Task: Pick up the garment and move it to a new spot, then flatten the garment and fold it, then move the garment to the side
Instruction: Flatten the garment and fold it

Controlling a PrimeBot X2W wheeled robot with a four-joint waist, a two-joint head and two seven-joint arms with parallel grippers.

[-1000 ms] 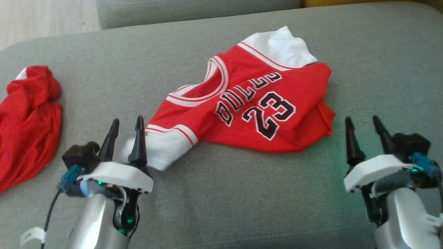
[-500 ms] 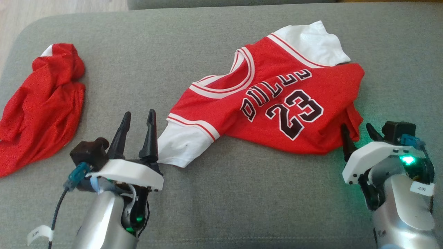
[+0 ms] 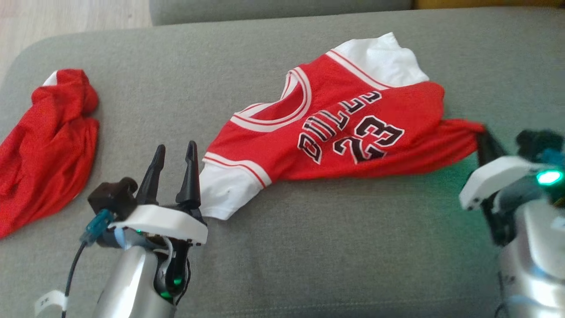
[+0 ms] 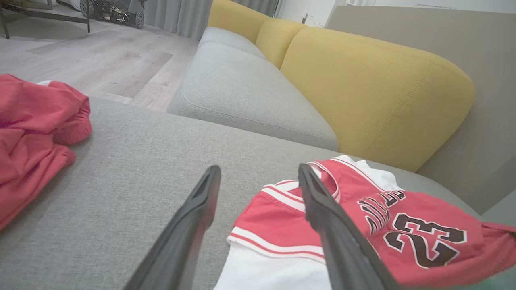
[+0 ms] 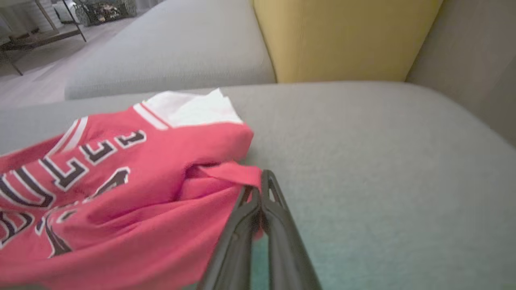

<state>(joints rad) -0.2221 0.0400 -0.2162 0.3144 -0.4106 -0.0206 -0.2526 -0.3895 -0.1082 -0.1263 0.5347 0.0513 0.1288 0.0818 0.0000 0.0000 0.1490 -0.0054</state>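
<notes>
left gripper (image 3: pixel 175 146): lower left of the head view, jaws wide apart, nothing between them. Its right finger tip sits at the edge of the near white sleeve (image 3: pixel 223 194); can't tell if it touches.
left gripper, wrist view (image 4: pixel 259 169): fingers spread, grey fabric and the sleeve edge in the gap, the right finger crossing in front of the jersey.
right gripper (image 3: pixel 482 134): right edge of the head view, fingers pressed together, clamped on a bunched red corner of the jersey.
right gripper, wrist view (image 5: pixel 260 181): tips closed, red fabric pinched between them at lower centre.
grey cushion (image 3: pixel 309 247): the wide flat surface under everything, bare along the bottom of the frame.
jersey (image 3: pixel 335 132): centre to right of the head view, red with black "23" and lettering, lying on the cushion front side up, neck opening toward upper left. The red body is drawn into a taut fold running to the right gripper; the edge there looks slightly lifted.
far white sleeve (image 3: pixel 384 57): upper centre-right, flat on the cushion behind the red body.
second red garment (image 3: pixel 44 141): crumpled heap at the left edge, well apart from the jersey.
grey sofa seat (image 4: pixel 242 92): behind the cushion, upper centre of the left wrist view.
yellow backrest (image 4: pixel 375 88): behind the seat, upper right.
wood floor (image 4: pixel 100 60): upper left.
</notes>
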